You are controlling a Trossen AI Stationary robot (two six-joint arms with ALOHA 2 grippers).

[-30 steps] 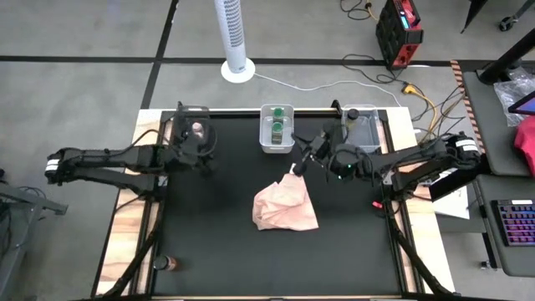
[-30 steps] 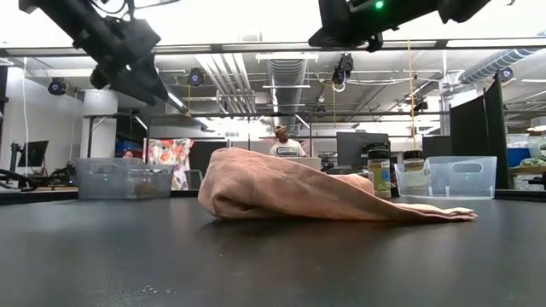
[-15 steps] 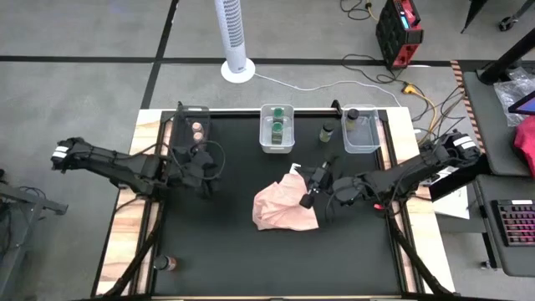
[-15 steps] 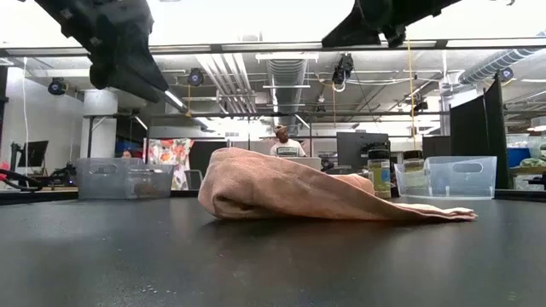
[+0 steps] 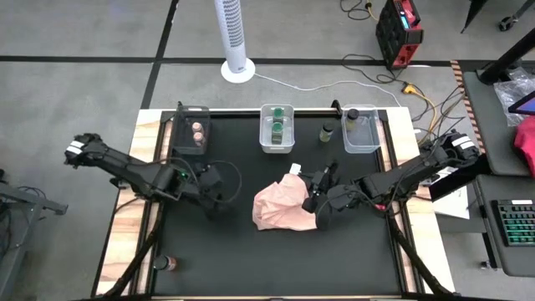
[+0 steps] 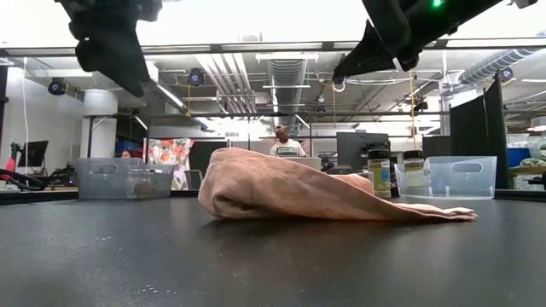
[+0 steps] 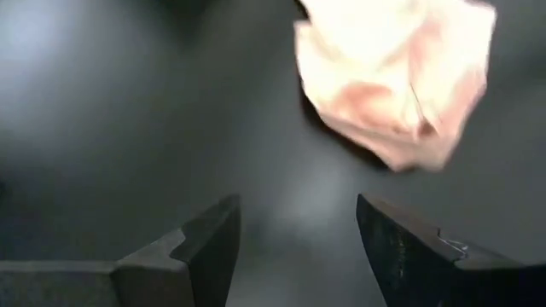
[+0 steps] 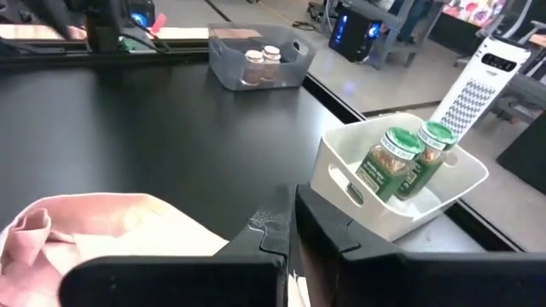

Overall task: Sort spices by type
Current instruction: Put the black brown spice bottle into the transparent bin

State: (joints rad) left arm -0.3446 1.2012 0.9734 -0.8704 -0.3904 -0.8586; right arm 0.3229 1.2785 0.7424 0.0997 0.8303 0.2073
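Two green-lidded spice jars (image 5: 277,127) (image 8: 401,162) stand in the middle white bin. Two tan-pink-lidded jars (image 5: 197,131) (image 8: 260,60) stand in the left grey bin. A dark-lidded jar (image 5: 352,114) stands in the right clear bin, and another jar (image 5: 327,132) (image 6: 379,175) stands on the mat between the bins. My left gripper (image 5: 216,186) (image 7: 297,205) is open, above the mat left of the pink cloth (image 5: 284,207). My right gripper (image 5: 311,199) (image 8: 290,205) is shut, raised over the cloth's right edge.
The crumpled pink cloth (image 6: 290,188) lies heaped mid-table on the black mat. One more jar (image 5: 170,263) sits at the near left corner on the mat. The three bins line the far edge. A white tower fan (image 5: 235,38) stands on the floor beyond the table.
My left gripper has drawn back from over the left bin toward the near edge and to the right, closer to the cloth. My right gripper has swung from beside the middle bin toward the near edge, ending over the cloth's right side. The cloth has stayed put.
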